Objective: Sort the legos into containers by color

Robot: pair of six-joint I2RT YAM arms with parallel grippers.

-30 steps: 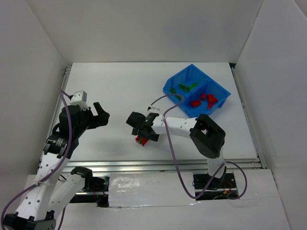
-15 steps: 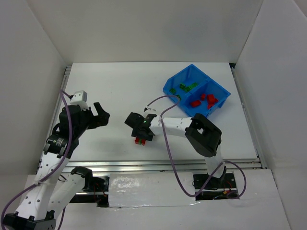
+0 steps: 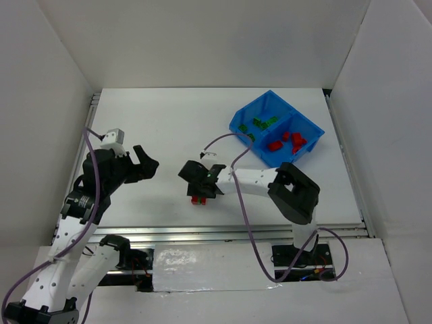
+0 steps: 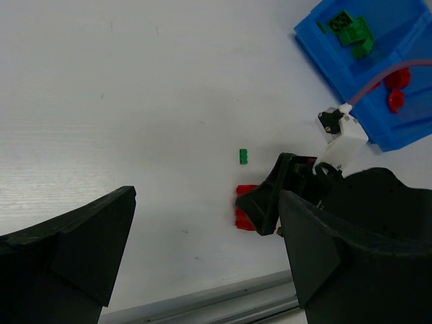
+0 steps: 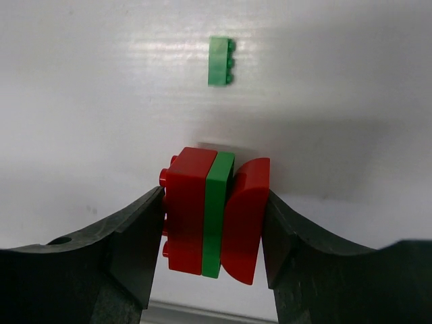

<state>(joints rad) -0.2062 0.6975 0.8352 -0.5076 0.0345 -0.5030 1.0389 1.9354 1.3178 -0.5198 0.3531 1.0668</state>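
While the right gripper [image 5: 212,202] is closed on a small stack of bricks [image 5: 214,214], its two fingers [image 5: 128,250] press on the stack from both sides. The stack has a red brick, a thin green one in the middle, and a rounded red piece, and it lies sideways between the fingers with its studs pointing to the left finger. I cannot tell if it touches the white table [image 3: 169,121] or is a little lifted. A single green brick [image 5: 221,61] lies on the table just ahead of this gripper, apart from the stack.

The left gripper [image 3: 142,162] hangs over the bare table with its fingers spread wide and nothing between them. The stack is off to its right.

The blue bin [image 3: 235,123] stands well ahead and to the right of the right gripper. Green bricks [image 3: 263,122] are in its left compartment and red bricks [image 3: 287,140] in the right one.
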